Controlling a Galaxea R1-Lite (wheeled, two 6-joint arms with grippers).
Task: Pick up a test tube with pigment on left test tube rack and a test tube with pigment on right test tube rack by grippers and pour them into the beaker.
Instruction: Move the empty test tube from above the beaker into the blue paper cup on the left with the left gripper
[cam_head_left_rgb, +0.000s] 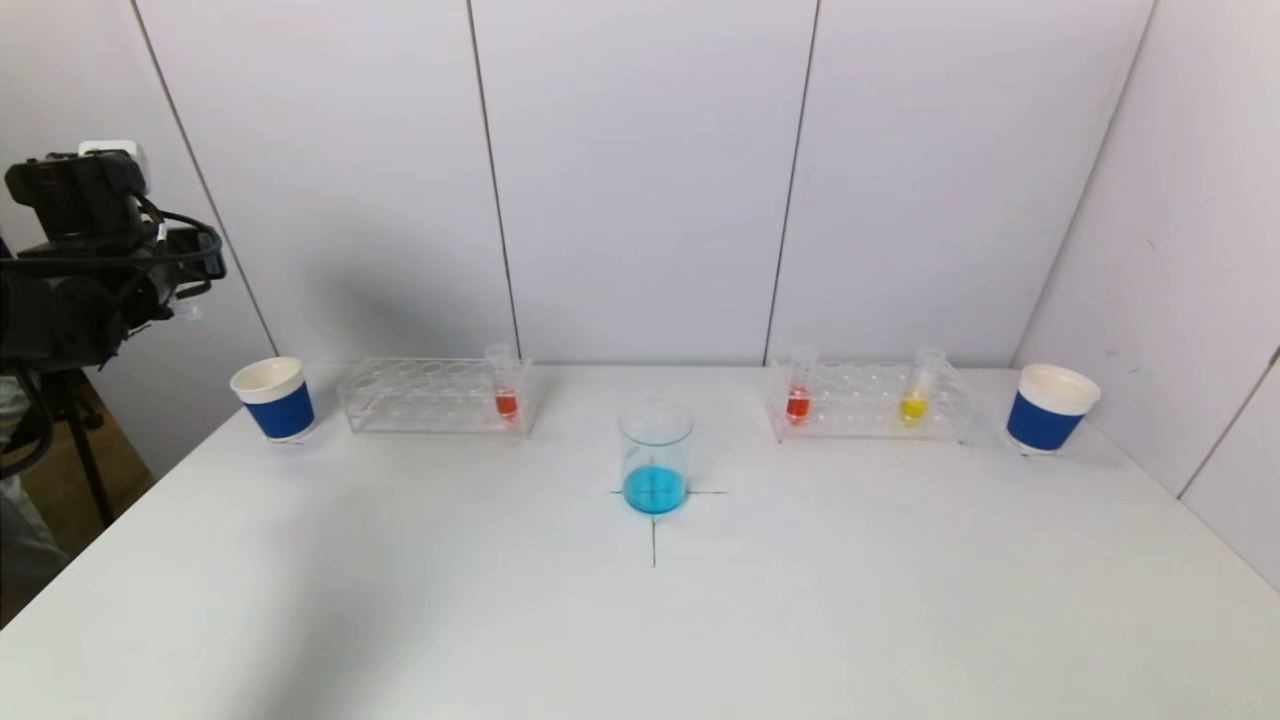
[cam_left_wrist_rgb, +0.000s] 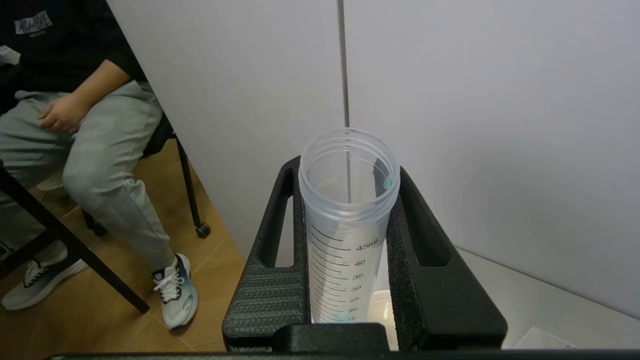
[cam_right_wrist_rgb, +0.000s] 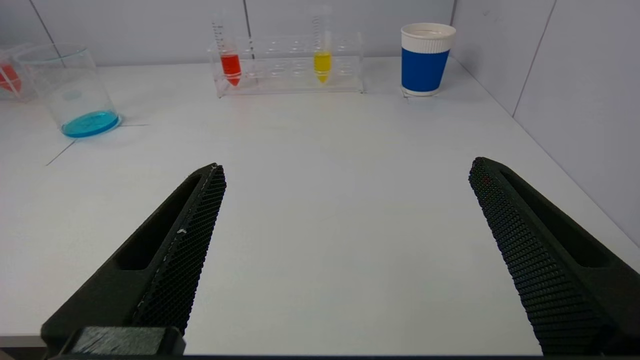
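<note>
1. Head view gives us the white surface with a clear glass beaker at its middle, standing on a drawn cross and holding a shallow layer of blue liquid.
2. We see the clear plastic left test tube rack behind and to the left of the beaker, with one tube of red pigment upright at its inner end.
3. We see the clear plastic right test tube rack on the other side, carrying a second red-pigment tube at its inner end and a yellow-pigment tube leaning slightly towards its outer end.
4. A blue-banded white paper cup stands just outside the left rack, and a matching paper cup outside the right rack.
5. Our left gripper is raised off the surface's left edge, its ribbed black fingers clamped on a clear graduated plastic tube, open-mouthed and seemingly empty, with a trace of blue at the rim; a seated person in grey trousers is beyond.
6. Our right gripper hovers low over bare surface, its mesh-textured black fingers spread wide with nothing between them, well apart from the right rack ahead.
</note>
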